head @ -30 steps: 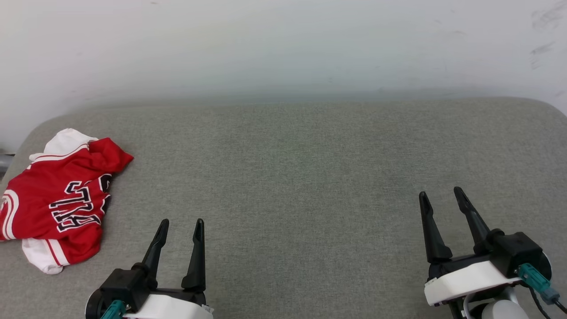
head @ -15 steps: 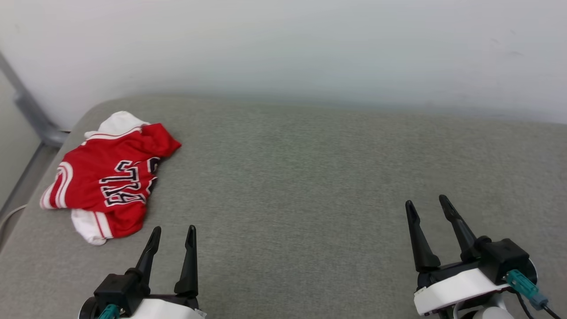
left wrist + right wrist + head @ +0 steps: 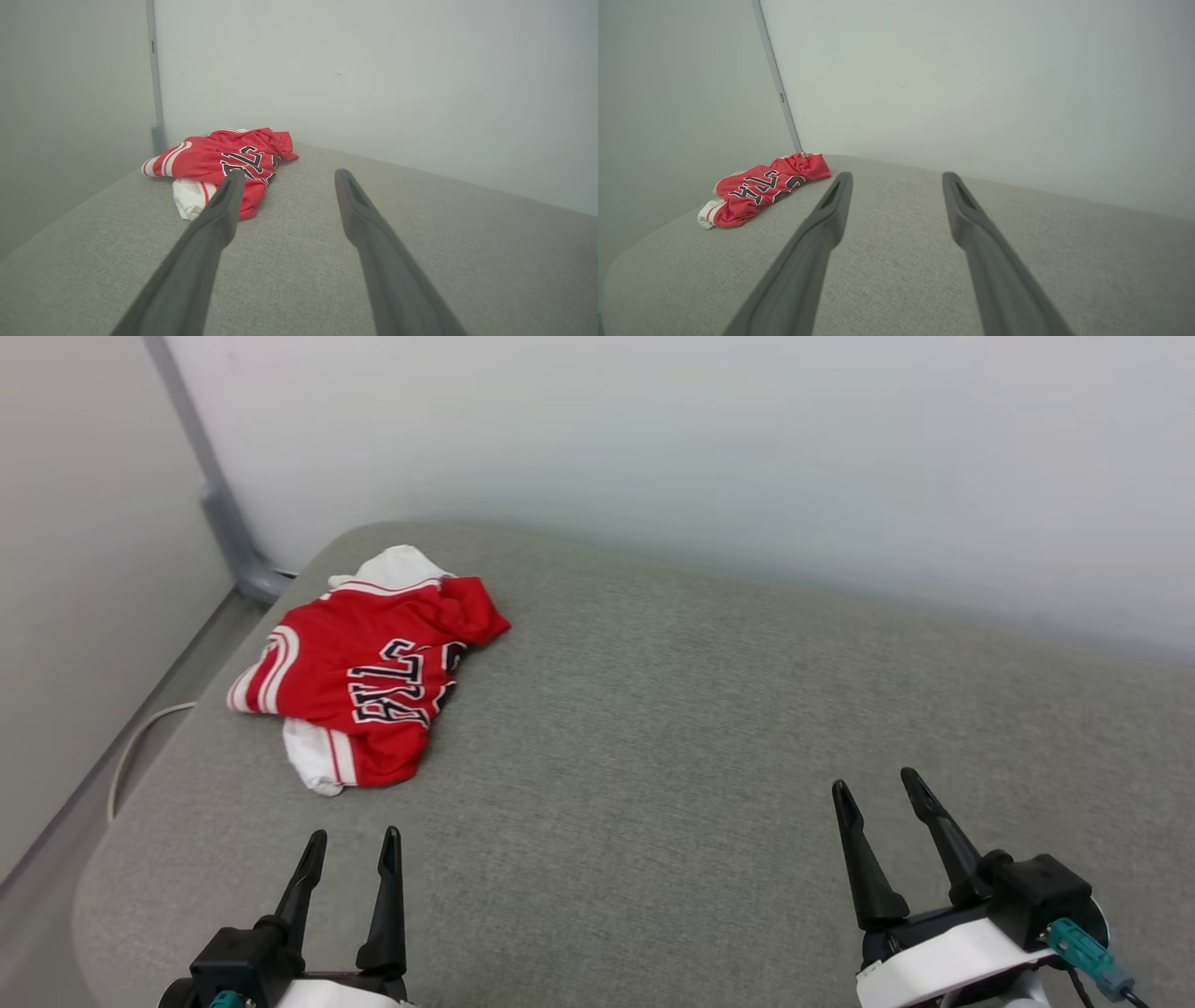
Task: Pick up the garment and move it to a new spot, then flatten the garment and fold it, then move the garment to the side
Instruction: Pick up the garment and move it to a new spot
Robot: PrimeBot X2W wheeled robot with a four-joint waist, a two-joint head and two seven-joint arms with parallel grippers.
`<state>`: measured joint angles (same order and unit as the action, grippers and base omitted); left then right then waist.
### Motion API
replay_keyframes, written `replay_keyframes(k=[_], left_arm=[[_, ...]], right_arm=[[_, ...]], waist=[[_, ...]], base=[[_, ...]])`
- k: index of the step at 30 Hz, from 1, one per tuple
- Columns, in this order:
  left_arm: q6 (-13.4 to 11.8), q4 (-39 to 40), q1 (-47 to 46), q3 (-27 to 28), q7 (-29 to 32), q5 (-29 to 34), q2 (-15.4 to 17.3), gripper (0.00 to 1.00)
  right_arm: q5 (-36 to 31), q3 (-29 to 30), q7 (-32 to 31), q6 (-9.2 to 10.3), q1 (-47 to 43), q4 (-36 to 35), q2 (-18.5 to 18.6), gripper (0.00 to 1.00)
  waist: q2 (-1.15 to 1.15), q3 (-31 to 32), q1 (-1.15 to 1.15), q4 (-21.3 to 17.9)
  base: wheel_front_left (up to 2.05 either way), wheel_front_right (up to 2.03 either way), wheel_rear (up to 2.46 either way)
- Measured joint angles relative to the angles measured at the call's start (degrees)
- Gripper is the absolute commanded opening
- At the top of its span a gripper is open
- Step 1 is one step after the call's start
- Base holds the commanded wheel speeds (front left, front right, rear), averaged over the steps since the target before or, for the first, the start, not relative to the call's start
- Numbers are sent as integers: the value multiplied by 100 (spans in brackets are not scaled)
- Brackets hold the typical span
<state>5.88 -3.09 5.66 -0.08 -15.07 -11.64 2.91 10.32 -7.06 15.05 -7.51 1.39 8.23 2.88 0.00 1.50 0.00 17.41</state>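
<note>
The garment, a red jersey with white sleeves and black lettering, lies crumpled near the far left corner of the grey cushioned surface. It also appears in the left wrist view, garment, and in the right wrist view, garment. My left gripper stands open at the lower left, a short way in front of the garment and apart from it. At the lower right my right gripper is open too, far from the garment. Both hold nothing.
A white wall rises behind the surface. A grey post stands at the left corner. A pale cable lies on the floor beside the surface's left edge.
The whole head view has swung left, so the garment sits nearer the middle of the picture. Both grippers stay open and have turned left too.
</note>
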Motion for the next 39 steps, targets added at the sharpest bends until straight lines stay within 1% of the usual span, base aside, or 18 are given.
replay_keyframes(k=[5, 11, 19, 22, 32, 33, 37, 39], left_arm=[[21, 9, 34, 20, 0, 48, 1, 100], [52, 10, 66, -32, 0, 55, 0, 100], [52, 45, 142, -41, 0, 101, 0, 100], [51, 116, 143, -10, 0, 168, 0, 100], [69, 103, 133, 86, 0, 46, 0, 100], [75, 51, 105, 115, 0, -64, 3, 100], [118, 7, -177, 203, 0, 12, 3, 100], [129, -47, -388, 221, 0, 34, 76, 100]], right_arm=[[48, -111, 0, 0, -2, 8, -1, 100], [52, -110, 0, 0, -36, 27, 0, 100], [90, -141, 0, 0, -53, 22, 0, 100], [155, -143, 0, 0, -55, 22, 0, 100], [66, -182, 1, 0, -59, -25, 0, 100], [35, -200, 1, 0, -47, -31, 0, 100], [-176, -233, 1, 0, 77, -97, -1, 100], [-286, -236, 1, 0, 171, -166, -1, 100]], waist=[[0, 55, 0, 275], [0, 102, 0, 542], [0, 148, 0, 768], [0, 139, 0, 811], [0, 28, 0, 793], [0, -2, 0, 777], [0, -192, 0, 683], [0, -339, 0, 621]], base=[[0, 0, 0], [0, 0, 0], [0, 0, 0], [0, 0, 0], [0, 0, 0], [0, 0, 0], [0, 0, 0], [0, 0, 0]])
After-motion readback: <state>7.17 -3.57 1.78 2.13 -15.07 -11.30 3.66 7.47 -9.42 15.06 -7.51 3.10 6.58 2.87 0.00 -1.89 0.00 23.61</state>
